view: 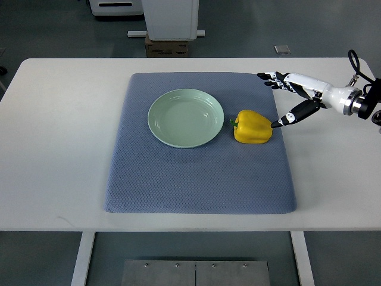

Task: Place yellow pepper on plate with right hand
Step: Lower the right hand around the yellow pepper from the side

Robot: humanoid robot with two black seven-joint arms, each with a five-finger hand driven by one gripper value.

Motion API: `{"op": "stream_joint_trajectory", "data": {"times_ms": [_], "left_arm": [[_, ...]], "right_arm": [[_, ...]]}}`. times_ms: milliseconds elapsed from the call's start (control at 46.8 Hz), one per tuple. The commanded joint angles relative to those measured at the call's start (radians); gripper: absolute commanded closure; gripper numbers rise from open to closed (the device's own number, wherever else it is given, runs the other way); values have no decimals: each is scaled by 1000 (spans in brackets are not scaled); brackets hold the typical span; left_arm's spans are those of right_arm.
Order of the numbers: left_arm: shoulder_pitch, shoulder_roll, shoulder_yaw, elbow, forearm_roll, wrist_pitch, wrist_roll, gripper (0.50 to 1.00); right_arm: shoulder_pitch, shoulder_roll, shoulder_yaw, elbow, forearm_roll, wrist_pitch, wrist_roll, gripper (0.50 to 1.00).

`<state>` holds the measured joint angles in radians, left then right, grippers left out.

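A yellow pepper (253,127) lies on its side on the blue-grey mat (199,173), its green stem pointing left toward the plate. The pale green plate (186,117) sits just left of it, with nothing on it. My right hand (274,101) comes in from the right edge, white with black fingertips. Its fingers are spread: the thumb tip (281,122) is beside the pepper's right side, the other fingers (271,77) point left above it. The hand holds nothing. No left arm shows.
The mat lies on a white table (59,149). Beyond the table's far edge stand a white machine base (169,18) and a cardboard box (166,46). A small grey object (282,49) lies on the floor behind.
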<state>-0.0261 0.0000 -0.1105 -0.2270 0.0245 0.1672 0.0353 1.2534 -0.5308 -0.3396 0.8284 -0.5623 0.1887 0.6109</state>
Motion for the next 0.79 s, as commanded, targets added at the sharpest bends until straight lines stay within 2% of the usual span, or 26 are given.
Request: {"op": "stream_joint_trajectory", "data": {"times_ms": [0,342,599,770], "left_arm": [[0,0,0,0,0,0,0,500],[0,0,0,0,0,0,0,500],[0,0,0,0,0,0,0,500],[0,0,0,0,0,0,0,500]], "right_arm": [[0,3,-32,-2,-7,-8,0,500],[0,31,-61,-25,-74,-12,0,500],[-9,103,-136,-40,-74,-150,0,500],[-15,124,-139,-51,-73,-164,0,505]]}}
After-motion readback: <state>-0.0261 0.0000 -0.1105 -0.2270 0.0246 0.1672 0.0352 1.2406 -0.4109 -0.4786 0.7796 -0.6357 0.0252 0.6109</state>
